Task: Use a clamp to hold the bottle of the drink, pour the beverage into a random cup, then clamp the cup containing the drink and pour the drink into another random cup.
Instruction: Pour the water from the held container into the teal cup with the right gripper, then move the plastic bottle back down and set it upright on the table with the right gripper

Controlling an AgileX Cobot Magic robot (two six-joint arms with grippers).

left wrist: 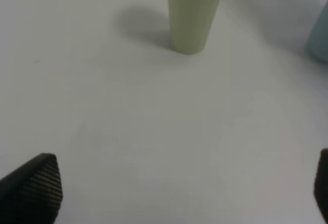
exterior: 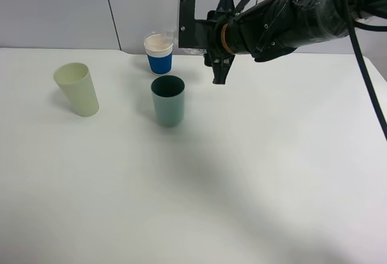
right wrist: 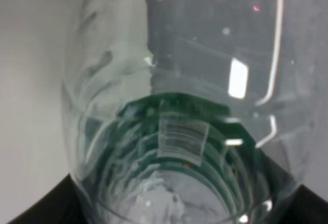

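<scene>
White table (exterior: 242,185), teal tumbler (exterior: 168,101), pale yellowish-green cup (exterior: 77,89), blue-and-cream cup (exterior: 160,55), clear bottle (right wrist: 205,70) with dark green label (right wrist: 177,108)

Three cups are stood upright on the white table (exterior: 242,185), toward its far edge. A pale cup (exterior: 77,89) is placed nearest the left edge, a teal tumbler (exterior: 168,99) farther right, and a blue cup (exterior: 159,54) just behind it at the far edge.

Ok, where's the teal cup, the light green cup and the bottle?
teal cup (exterior: 168,108): high camera, on its outer wall.
light green cup (exterior: 80,95): high camera, on its side wall.
bottle (right wrist: 205,70): right wrist camera, on its clear wall beside the green label.
</scene>
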